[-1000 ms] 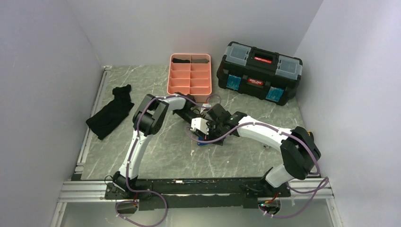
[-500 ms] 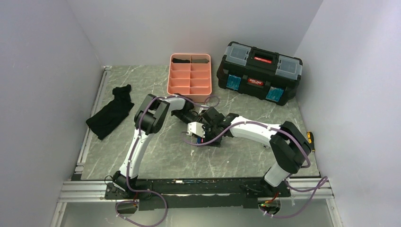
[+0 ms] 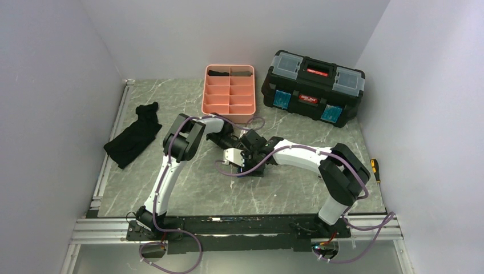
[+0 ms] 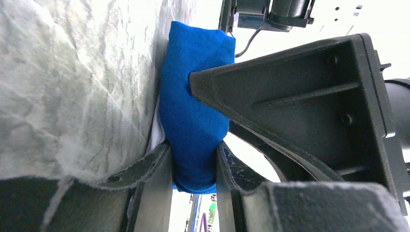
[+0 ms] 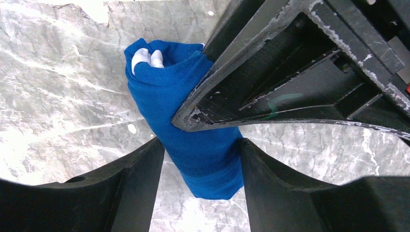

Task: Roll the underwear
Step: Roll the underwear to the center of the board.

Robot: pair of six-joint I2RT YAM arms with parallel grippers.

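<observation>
Blue underwear [image 5: 193, 121] looks fully rolled into a tight bundle, left gripper [image 4: 192, 147] clamped on it, right gripper still open around it; probably just release remaining.

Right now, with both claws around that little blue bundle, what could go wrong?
The left gripper pinches the underwear, with the open right gripper very close around it, so their fingers could knock each other. It is soft, with a white layer poking out at one end; if the grip loosens, it may unroll.
</observation>
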